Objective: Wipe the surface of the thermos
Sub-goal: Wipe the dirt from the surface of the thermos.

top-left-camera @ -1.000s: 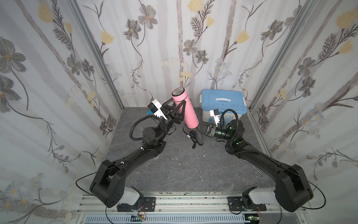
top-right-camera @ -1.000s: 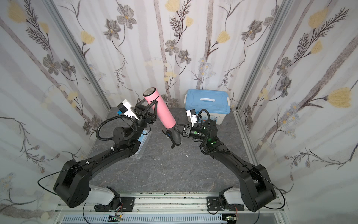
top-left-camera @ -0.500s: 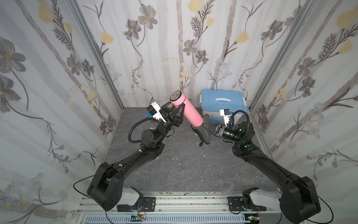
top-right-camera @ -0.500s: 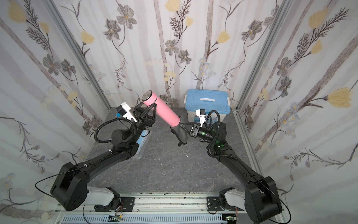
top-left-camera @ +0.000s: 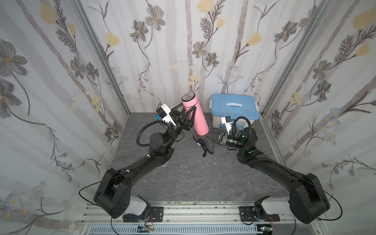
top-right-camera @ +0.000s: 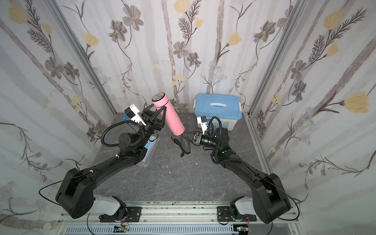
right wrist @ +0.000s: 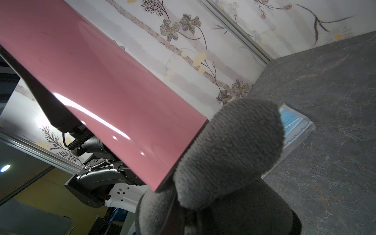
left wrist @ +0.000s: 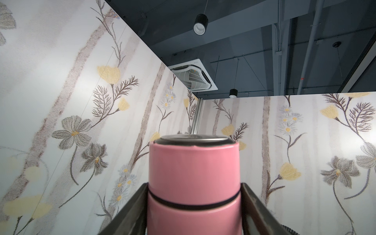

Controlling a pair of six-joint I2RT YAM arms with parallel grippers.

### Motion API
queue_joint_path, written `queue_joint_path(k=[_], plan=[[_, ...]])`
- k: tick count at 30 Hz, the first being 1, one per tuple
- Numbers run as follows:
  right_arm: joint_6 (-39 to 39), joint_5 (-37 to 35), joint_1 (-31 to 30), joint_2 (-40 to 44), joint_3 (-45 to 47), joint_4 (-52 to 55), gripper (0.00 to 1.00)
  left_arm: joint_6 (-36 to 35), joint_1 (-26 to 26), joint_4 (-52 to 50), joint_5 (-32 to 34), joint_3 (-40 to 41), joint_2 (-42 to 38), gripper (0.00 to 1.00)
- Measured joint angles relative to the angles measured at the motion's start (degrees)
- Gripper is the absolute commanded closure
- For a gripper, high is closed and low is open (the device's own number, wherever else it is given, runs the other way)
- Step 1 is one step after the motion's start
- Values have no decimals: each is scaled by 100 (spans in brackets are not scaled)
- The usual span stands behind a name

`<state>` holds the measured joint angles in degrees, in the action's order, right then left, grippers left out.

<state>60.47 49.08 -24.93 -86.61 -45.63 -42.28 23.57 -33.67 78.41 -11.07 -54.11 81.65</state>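
The pink thermos (top-left-camera: 195, 117) (top-right-camera: 169, 119) with its silver cap leans with the cap toward the back left in both top views. My left gripper (top-left-camera: 187, 113) (top-right-camera: 157, 111) is shut on its upper body, just below the cap seam. In the left wrist view its dark fingers (left wrist: 251, 203) press on both sides of the thermos (left wrist: 193, 168). My right gripper (top-left-camera: 212, 136) (top-right-camera: 188, 136) is shut on a grey cloth (top-left-camera: 206, 143) (top-right-camera: 184, 143). The cloth (right wrist: 227, 158) touches the bottom end of the thermos (right wrist: 101, 91) and hides the right fingers.
A white box with a blue lid (top-left-camera: 234, 105) (top-right-camera: 217, 105) stands at the back right, close behind my right wrist. A blue packet in clear wrap (top-right-camera: 151, 149) (right wrist: 295, 130) lies on the grey table under my left arm. Flowered walls enclose three sides.
Half a second ago the thermos leaned further over and the cloth was further right. Both have swung back to about where they were a second ago.
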Motion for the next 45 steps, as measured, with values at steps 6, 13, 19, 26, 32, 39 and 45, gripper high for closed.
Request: queue_joint_path(k=[6,13,19,26,32,39,45], plan=[[125,-20,-243,-313,-186,-186,100,-17,-2,11,48,-9,11,95],[271,-15,-442,-614,-382,-299,100,-72,-4,57,28,-28,20,96],[295,-13,-282,-378,-225,-332,100,-61,-2,68,22,66,-68,96],[282,-17,234,317,35,-177,100,-46,24,199,46,162,-129,96],[199,28,588,787,170,72,100,-39,42,188,11,166,-129,96],[9,166,841,1099,271,212,100,-66,74,-22,-33,166,-107,96],[-59,177,1051,1327,293,369,100,-61,83,-37,-98,195,-107,96]])
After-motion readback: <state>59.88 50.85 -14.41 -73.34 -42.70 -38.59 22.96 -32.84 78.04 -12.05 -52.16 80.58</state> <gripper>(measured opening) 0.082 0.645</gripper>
